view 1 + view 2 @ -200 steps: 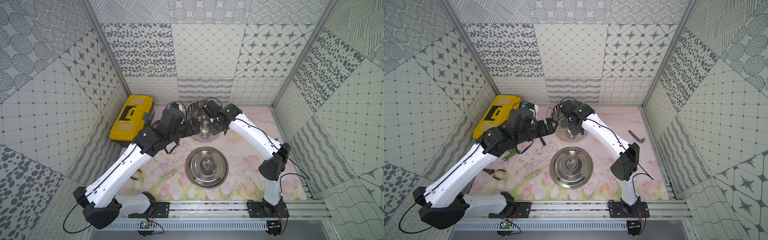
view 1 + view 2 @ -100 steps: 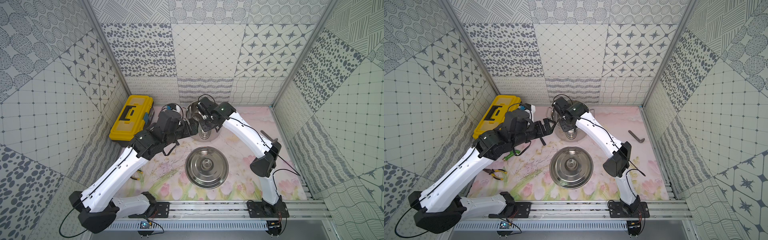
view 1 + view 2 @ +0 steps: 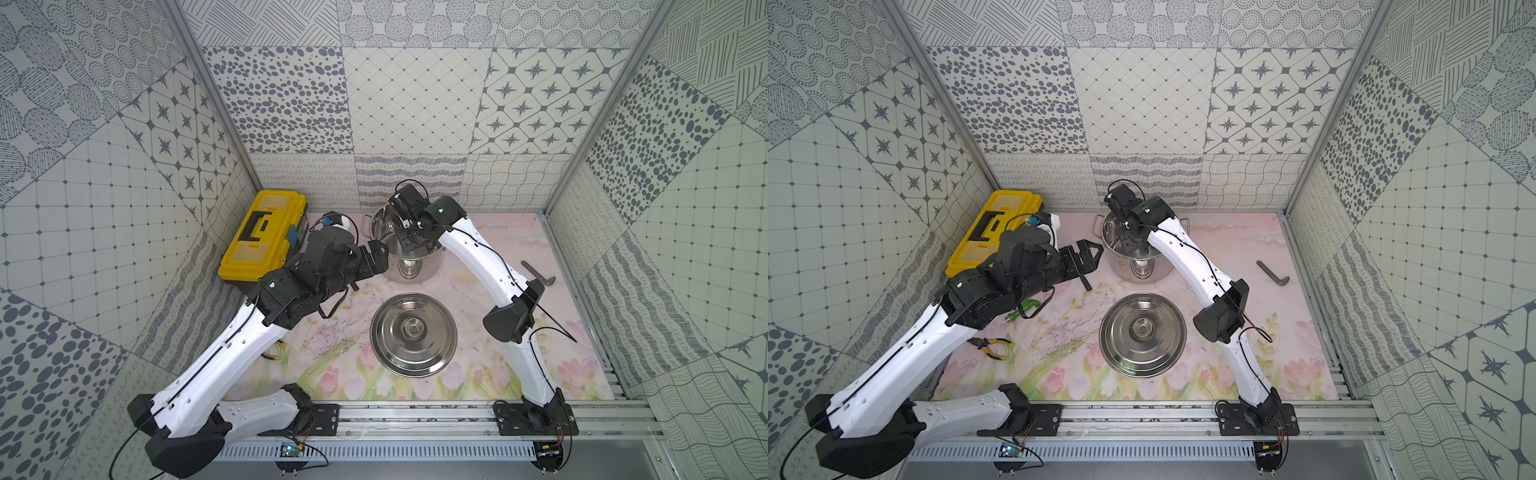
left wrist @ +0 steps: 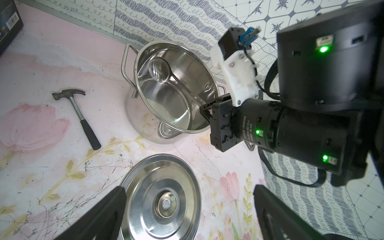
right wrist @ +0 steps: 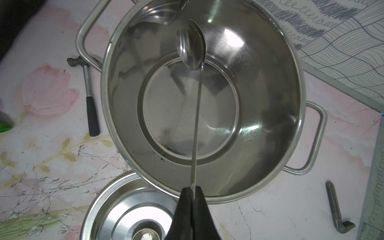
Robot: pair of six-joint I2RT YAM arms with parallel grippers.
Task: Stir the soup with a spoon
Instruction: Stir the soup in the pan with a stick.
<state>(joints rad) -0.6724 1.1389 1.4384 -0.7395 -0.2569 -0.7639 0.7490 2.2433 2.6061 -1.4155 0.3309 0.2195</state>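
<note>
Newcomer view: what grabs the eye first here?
The large shiny steel stockpot at the back of the floral mat stands out, the right arm's fingers shut on the handle of an all-steel ladle whose bowl is inside it. Then the flat round steel lid lying knob-up in front of the pot, and the yellow plastic toolbox in the far left corner.

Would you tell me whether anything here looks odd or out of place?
The stockpot is dry, no soup, though the right gripper is shut on the ladle inside it. A hammer lies beside the pot.
</note>
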